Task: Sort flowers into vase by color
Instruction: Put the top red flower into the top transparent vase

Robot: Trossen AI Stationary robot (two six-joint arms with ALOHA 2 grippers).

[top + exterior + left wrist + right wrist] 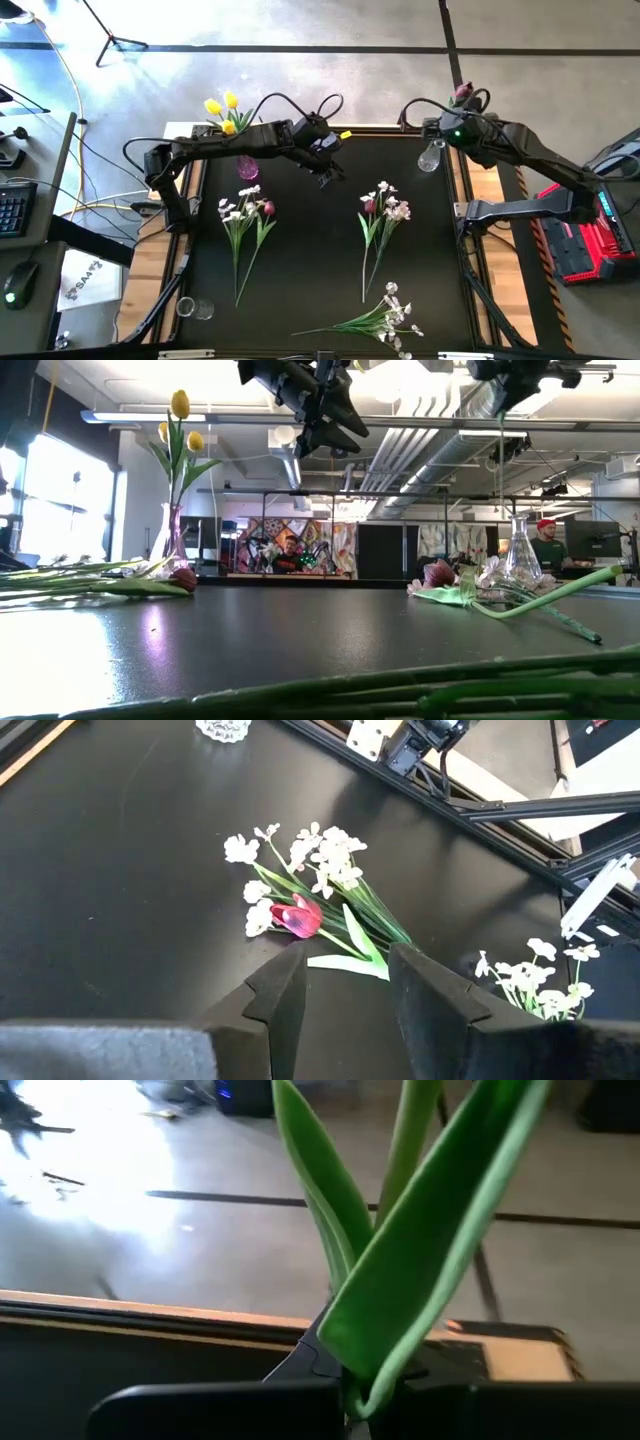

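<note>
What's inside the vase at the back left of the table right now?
Three yellow tulips stand upright in the pink vase; the low view shows their green stems going down into it. The left arm crosses over it from above, hiding the vase's mouth and stem bases.

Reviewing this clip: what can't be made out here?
- Right gripper fingers: hidden by the green leaves in the right wrist view, by the arm in the high view.
- Red tulip bloom: tiny in the high view.
- Clear vase contents: too small.
- Front stems: blurred in the low view.
</note>
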